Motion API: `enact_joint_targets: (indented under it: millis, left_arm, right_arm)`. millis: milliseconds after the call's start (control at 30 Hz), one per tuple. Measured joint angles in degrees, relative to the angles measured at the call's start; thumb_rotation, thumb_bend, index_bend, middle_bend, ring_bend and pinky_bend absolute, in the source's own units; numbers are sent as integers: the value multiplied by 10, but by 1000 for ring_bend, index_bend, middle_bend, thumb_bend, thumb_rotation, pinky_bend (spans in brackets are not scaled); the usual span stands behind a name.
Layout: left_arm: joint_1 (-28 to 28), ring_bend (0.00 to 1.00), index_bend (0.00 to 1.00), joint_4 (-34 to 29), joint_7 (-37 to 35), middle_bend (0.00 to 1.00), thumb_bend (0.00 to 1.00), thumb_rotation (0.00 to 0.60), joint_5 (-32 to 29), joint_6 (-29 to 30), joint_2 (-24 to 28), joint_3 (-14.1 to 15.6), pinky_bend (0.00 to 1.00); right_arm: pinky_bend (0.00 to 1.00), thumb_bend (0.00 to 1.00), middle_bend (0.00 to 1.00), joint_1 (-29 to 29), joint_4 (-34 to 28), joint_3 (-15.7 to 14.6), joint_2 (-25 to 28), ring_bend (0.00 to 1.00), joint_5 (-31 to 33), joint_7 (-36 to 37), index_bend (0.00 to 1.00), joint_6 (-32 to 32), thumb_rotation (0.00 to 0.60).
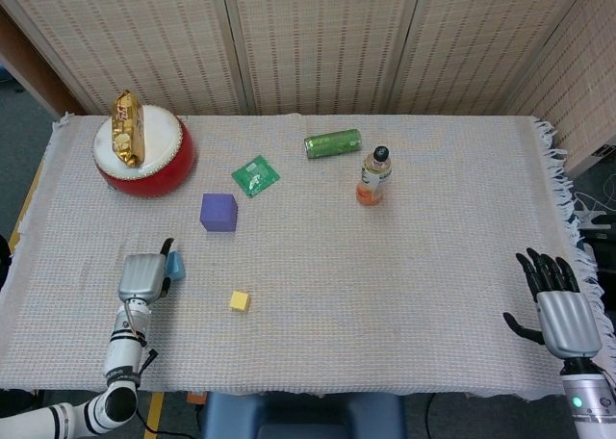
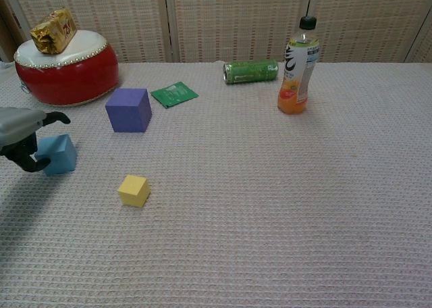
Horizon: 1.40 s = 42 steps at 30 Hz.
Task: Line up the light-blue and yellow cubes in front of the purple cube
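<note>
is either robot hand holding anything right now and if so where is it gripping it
Cannot be told for the left robot hand: its fingers curl around the light-blue cube, which sits on the cloth unlifted. The right robot hand holds nothing.

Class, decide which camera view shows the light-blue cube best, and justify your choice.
The chest view: the light-blue cube shows its top and front faces, with the left hand reaching it. In the head view, that hand covers most of the cube.
</note>
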Motion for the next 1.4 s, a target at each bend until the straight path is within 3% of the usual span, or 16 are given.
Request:
enact_joint_targets:
  millis: [200, 767, 1100, 1400]
  left_arm:
    - [-28, 1000, 135, 27, 25, 1000, 414, 600, -53, 2, -14, -4, 1000]
    - [-33, 1000, 529, 31, 7, 1000, 413, 600, -55, 24, -9, 24, 1000]
    - [-50, 1000, 563, 39, 18, 1000, 416, 600, -10, 46, -15, 36, 1000]
    - [-91, 1000, 556, 110, 90, 1000, 419, 600, 17, 53, -67, 47, 1000]
  right_arm:
    - [0, 0, 0, -2, -3, -1, 4, 0, -4, 5, 0, 6, 499]
    - [0, 0, 0, 0, -4, -4, 2, 0, -1, -3, 0, -3, 499]
    - [0, 0, 0, 1, -10, -6, 5, 0, 4, -7, 0, -13, 499]
    - [0, 0, 0, 4, -13, -6, 8, 0, 13, -6, 0, -23, 498]
